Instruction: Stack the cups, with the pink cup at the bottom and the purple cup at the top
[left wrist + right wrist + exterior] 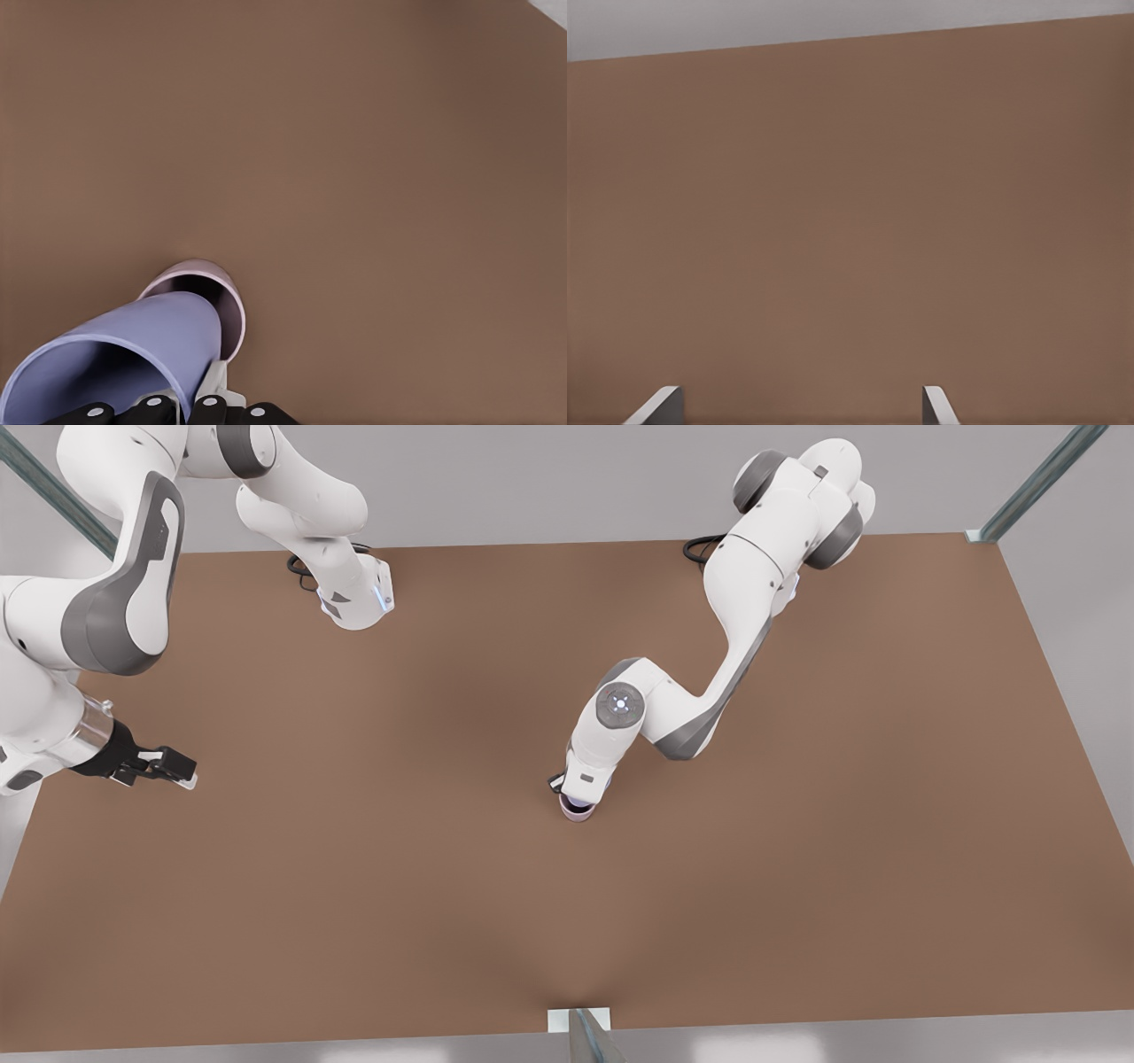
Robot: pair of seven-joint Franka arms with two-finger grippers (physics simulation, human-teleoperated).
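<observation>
Purple cup (133,350): tilted, gripped by left claw (182,412), lower end inside pink cup (232,305).
Pink cup: mid-bench (797,886).
Right claw (168,769): open, empty, far left, waiting.

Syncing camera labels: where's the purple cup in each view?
Front view: purple cup mid-table, under the left gripper, over the pink cup.
Left wrist view: close up, held by the left gripper, its base at the pink cup's mouth.
Right wrist view: table past the open right gripper, waiting at the front view's left.
Shared landmark: pink cup, front and left wrist views.
</observation>
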